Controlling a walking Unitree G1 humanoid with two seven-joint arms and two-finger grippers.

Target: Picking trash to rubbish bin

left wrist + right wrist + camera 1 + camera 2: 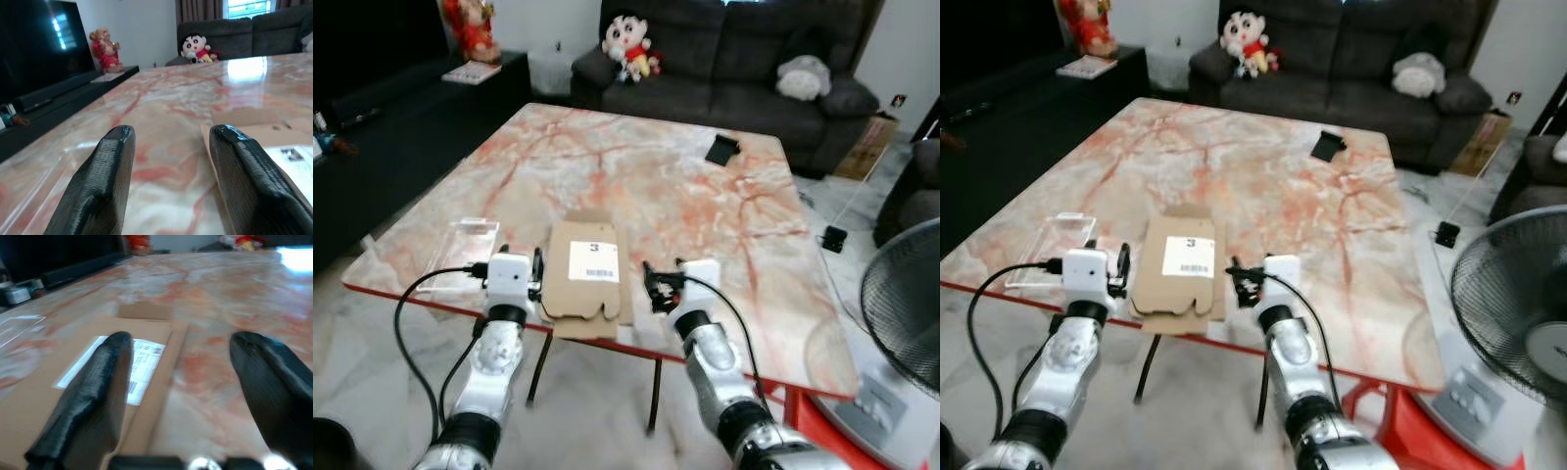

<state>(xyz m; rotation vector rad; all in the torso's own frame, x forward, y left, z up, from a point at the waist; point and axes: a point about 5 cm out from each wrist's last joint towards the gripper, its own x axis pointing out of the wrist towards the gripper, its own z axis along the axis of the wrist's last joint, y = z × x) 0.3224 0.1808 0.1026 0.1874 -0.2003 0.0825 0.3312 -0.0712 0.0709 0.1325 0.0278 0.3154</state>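
Flattened cardboard box [584, 270] overhangs the table's [705, 196] near edge; left gripper [168, 181] and right gripper [190, 396] flank it, fingers apart, probably lining up a grasp.

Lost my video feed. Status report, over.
Left pincer and right pincer open, flanking flattened cardboard box at table edge. Box untouched. Clear plastic tray lies beside left pincer.

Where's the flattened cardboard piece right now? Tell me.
The flattened cardboard lies at the marble table's near edge, slightly overhanging it, between the left gripper and right gripper, with a clear plastic tray to its left.
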